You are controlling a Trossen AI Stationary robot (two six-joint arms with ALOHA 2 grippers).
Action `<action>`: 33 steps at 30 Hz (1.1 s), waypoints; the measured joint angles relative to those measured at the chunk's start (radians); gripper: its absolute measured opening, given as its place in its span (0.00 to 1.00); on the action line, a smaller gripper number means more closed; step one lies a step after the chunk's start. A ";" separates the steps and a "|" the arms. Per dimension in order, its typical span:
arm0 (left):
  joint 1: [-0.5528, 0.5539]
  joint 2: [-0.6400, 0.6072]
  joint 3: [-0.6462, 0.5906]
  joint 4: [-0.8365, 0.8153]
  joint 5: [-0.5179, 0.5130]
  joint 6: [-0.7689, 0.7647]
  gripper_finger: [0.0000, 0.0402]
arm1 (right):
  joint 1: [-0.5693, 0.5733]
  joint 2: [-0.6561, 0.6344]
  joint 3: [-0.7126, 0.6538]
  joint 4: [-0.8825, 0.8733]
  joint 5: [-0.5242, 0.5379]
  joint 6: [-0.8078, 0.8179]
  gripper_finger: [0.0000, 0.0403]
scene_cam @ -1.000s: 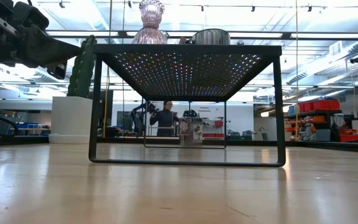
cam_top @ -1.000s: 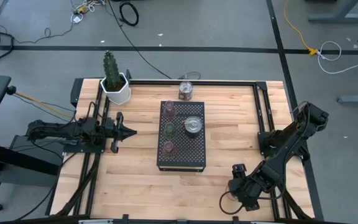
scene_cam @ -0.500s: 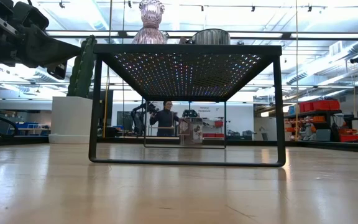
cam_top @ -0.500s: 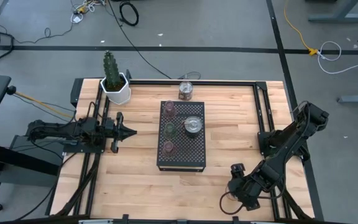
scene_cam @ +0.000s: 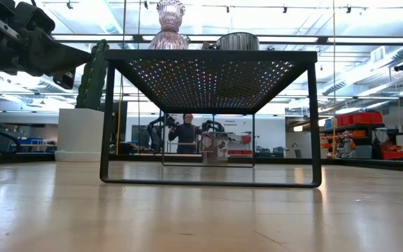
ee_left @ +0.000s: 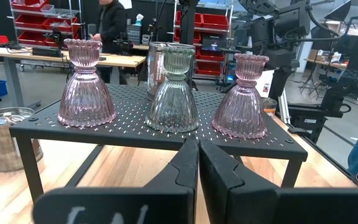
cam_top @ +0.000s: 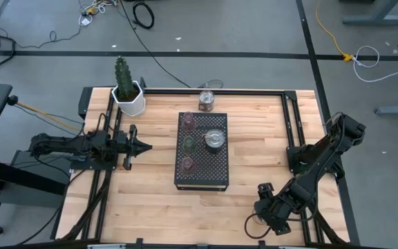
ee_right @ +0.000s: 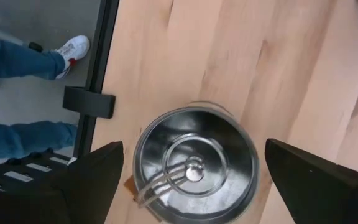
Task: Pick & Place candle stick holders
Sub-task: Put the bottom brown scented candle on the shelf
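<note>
A black perforated stand at the table's middle carries two pink candle stick holders, a green one and a silvery one. Another silvery holder rests on the table beyond the stand. A third silvery holder stands upright on the table near the front right. My right gripper hangs open over it and points down, one finger on either side and apart from it. The gripper hides this holder in the high view. My left gripper is shut, level, left of the stand.
A cactus in a white pot stands at the far left corner. A person's legs in blue jeans and a white shoe show beyond the table's black edge rail. Bare wood lies left and right of the stand.
</note>
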 joint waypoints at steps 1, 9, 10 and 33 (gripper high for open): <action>0.000 0.000 0.000 0.000 0.000 0.000 0.05 | 0.000 0.000 0.000 0.002 0.004 -0.007 0.96; 0.000 0.000 0.000 0.000 0.000 0.000 0.05 | 0.000 0.000 0.000 0.022 0.046 -0.032 0.96; 0.000 0.000 0.000 0.000 0.000 0.000 0.05 | 0.000 0.000 0.000 0.020 0.059 -0.028 0.96; 0.000 0.000 0.000 0.000 0.000 0.000 0.05 | 0.000 -0.002 0.000 -0.033 0.142 0.002 0.99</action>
